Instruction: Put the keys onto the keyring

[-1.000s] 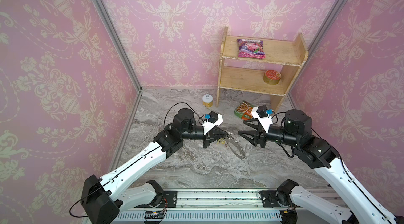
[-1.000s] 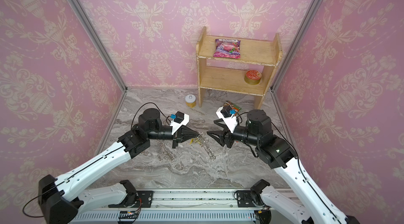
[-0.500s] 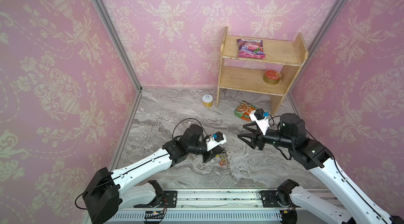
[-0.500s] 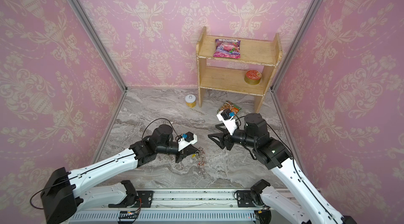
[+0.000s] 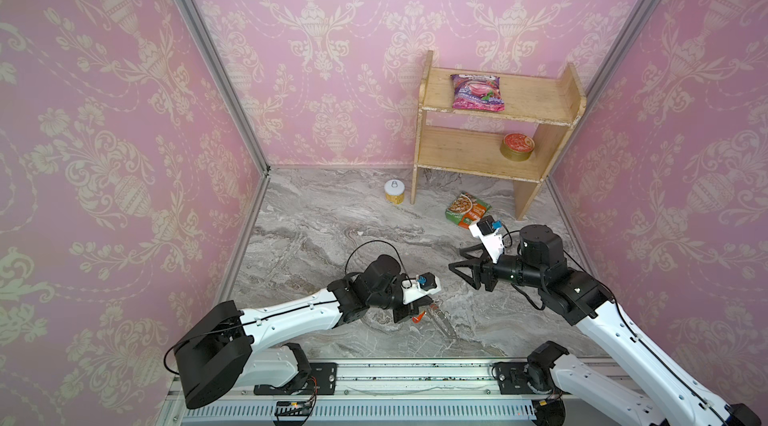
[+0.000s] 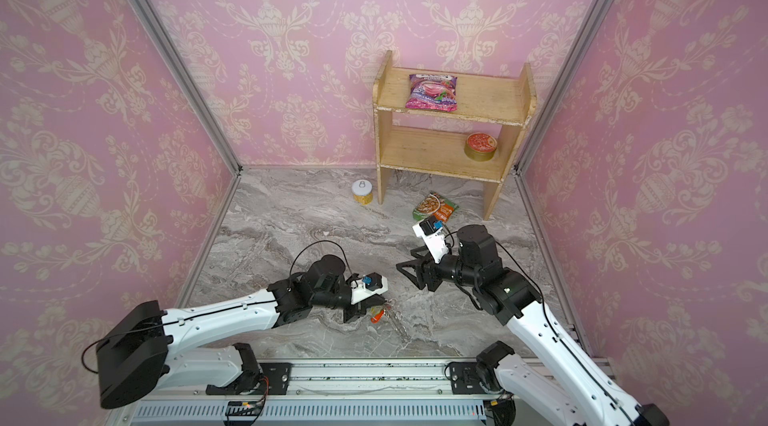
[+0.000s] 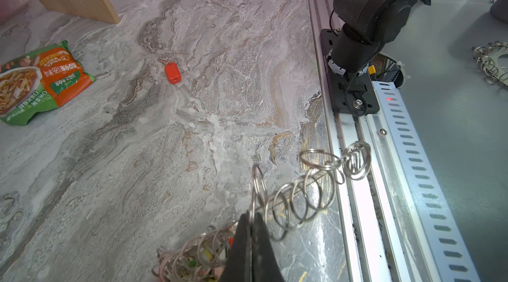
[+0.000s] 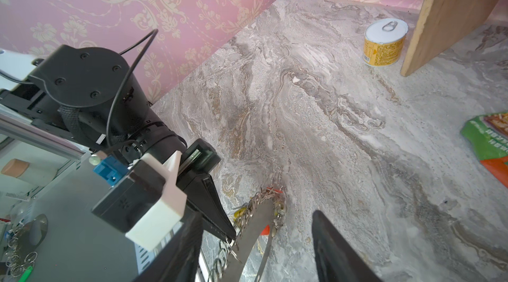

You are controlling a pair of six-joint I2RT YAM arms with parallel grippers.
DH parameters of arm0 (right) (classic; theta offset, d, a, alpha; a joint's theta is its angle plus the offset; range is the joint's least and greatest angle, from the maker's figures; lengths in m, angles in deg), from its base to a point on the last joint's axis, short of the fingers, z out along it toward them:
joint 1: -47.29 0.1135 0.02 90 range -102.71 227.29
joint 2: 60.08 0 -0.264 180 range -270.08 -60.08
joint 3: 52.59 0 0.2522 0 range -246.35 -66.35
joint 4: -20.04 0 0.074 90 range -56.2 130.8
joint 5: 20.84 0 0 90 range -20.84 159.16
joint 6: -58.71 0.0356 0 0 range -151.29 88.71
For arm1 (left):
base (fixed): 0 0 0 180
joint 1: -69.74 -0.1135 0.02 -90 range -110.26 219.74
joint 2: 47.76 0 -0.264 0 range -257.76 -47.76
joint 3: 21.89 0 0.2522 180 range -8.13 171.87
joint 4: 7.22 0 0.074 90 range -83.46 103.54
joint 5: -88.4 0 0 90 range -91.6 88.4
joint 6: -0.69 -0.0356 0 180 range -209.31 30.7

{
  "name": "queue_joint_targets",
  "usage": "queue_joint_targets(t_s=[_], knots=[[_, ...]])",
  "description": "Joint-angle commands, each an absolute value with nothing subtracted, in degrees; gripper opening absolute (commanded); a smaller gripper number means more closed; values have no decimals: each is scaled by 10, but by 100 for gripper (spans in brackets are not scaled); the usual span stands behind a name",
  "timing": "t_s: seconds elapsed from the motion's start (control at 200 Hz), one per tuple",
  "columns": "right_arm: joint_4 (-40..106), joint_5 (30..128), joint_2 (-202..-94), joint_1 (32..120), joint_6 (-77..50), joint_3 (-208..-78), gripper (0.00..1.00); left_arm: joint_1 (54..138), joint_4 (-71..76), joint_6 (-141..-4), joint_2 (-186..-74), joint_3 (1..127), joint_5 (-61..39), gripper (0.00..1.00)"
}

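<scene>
Lowered toward the marble table, left gripper pinches a ring of the keyring; right gripper hovers nearby, jaws spread, empty.

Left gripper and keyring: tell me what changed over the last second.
The left gripper, still shut on the keyring, swung away from the right gripper and down toward the front rail, lowering the chain to the table. The right gripper shifted slightly, still open and empty. The shelf and can stayed put.
</scene>
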State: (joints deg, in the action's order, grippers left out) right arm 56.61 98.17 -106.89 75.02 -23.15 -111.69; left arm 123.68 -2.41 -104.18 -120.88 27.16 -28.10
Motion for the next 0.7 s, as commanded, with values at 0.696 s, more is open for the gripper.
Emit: queue_joint_targets(t_s=[0.696], knots=[[460,950,-1105,771,-65,-979,42,1256,-101,-1077,-1200,229,-222,0]])
